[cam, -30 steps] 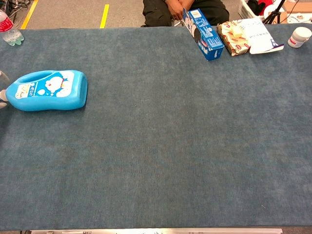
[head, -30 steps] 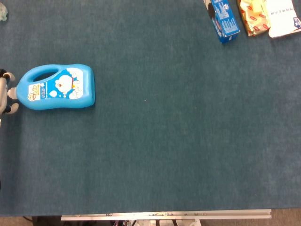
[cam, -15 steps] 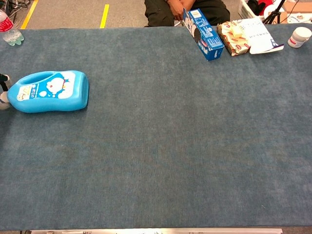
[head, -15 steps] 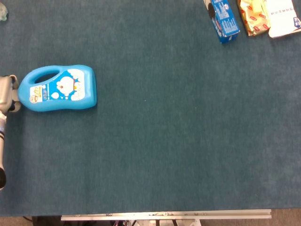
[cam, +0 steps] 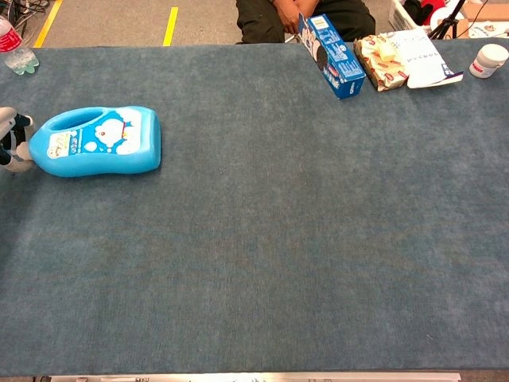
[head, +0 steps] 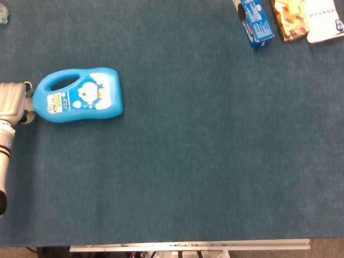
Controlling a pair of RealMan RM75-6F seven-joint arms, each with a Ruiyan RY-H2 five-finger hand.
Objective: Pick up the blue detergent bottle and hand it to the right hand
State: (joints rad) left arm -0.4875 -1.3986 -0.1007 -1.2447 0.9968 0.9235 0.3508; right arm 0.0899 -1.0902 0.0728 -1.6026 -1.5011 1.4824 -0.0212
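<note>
Here the left hand (head: 13, 102) touches the cap end of the flat-lying blue detergent bottle (head: 80, 95), finger spread unreadable.

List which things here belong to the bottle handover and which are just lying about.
Job:
- blue detergent bottle, lying on its side
- left hand, at the bottle's cap end; grip unclear

Lying about:
- blue carton
- yellow-red packet
- white paper
- white jar
- clear bottle

The right hand is not visible.
</note>
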